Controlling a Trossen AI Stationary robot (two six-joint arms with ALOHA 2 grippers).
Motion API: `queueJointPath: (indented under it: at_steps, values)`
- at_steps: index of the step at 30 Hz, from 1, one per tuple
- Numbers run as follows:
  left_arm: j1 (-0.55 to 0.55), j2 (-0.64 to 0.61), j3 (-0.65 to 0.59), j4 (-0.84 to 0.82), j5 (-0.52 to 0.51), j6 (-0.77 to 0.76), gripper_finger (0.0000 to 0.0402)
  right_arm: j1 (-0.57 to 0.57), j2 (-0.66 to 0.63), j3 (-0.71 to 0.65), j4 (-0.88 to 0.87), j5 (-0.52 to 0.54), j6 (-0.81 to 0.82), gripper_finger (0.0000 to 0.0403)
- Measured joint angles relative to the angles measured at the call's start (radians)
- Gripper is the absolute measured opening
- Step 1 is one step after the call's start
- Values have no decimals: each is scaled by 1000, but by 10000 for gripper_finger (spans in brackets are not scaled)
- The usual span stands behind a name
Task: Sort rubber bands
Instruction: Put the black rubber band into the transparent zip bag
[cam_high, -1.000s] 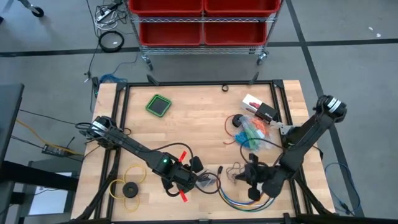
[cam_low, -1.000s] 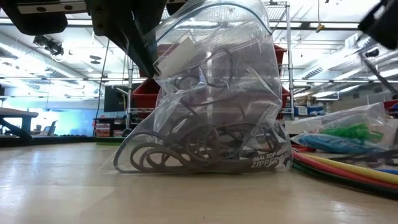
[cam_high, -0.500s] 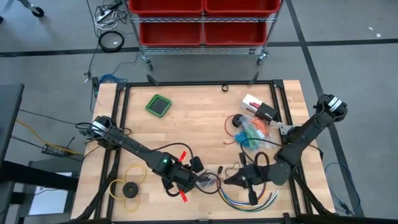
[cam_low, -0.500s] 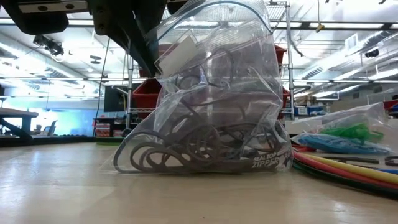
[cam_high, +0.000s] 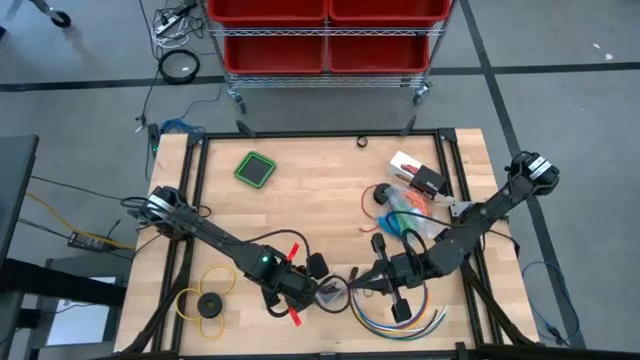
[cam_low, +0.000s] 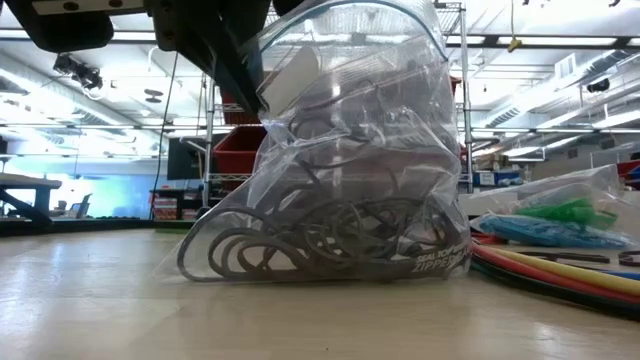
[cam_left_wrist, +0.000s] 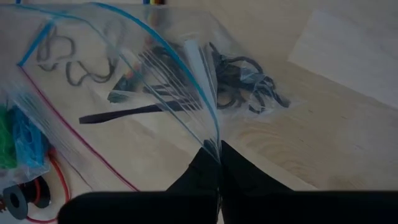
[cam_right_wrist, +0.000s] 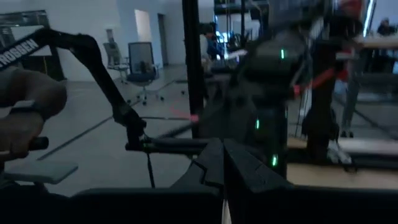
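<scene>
While the left claw (cam_left_wrist: 219, 163) pinched the rim of a clear zip bag (cam_low: 340, 150) of dark purple rubber bands (cam_low: 320, 235) at about six o'clock on the bench (cam_high: 310, 190), the right claw (cam_high: 362, 287), fingers pressed together on nothing visible, sat just beside it toward three o'clock. Blue and green bands (cam_low: 560, 220) lay bagged further toward three o'clock, above the multicoloured cables (cam_high: 400, 320).

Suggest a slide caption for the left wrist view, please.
Left gripper, fingers shut, pinches the top edge of a clear zip bag holding dark rubber bands above the wooden table.
</scene>
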Motion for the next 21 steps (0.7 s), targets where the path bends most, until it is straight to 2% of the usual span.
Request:
queueJointPath:
  at_steps: [6, 12, 21]
  values:
    - [1, 0, 0, 75, 0, 2, 1, -21, 19, 64, 5, -34, -84, 0]
    - [0, 0, 0, 162, -14, 2, 1, -42, 103, 85, -7, -50, -65, 0]
    - [-17, 0, 0, 175, -13, -1, 1, -42, 129, 85, -26, -6, -59, 0]
